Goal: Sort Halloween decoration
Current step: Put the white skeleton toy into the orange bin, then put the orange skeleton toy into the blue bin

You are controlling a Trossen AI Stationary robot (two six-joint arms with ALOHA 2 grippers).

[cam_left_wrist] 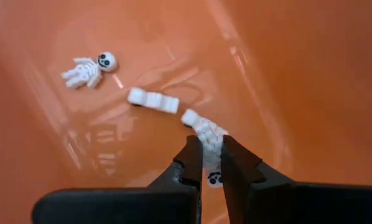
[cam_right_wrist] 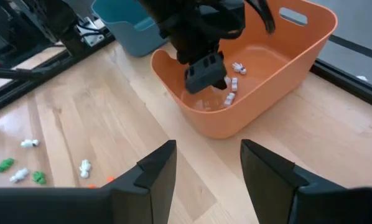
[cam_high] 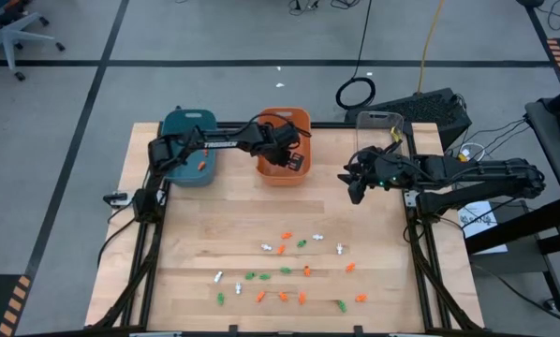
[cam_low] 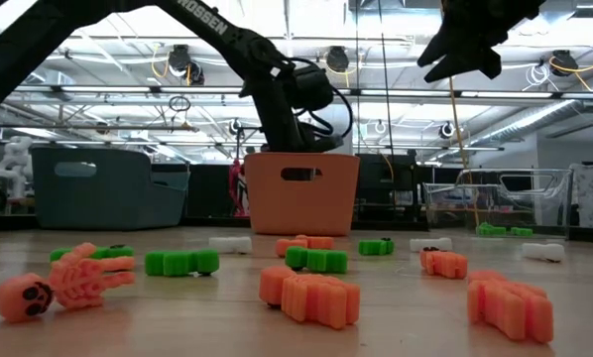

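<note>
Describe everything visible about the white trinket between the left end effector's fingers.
The white trinket is a small skeleton-like figure of matte plastic, with a ribbed body and a dark-eyed skull end. The left end effector pinches it lengthwise, inside the orange bin, low over the bin floor. Two more white trinkets lie nearby; whether it touches the nearer one is unclear.

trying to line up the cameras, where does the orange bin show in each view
High view: orange bin at the table's back edge, centre, left gripper reaching into it.
Low view: mid-picture, behind the trinkets.
Left wrist view: its inside fills the frame.
Right wrist view: upper middle.
Shared landmark: the teal bin beside it.
</note>
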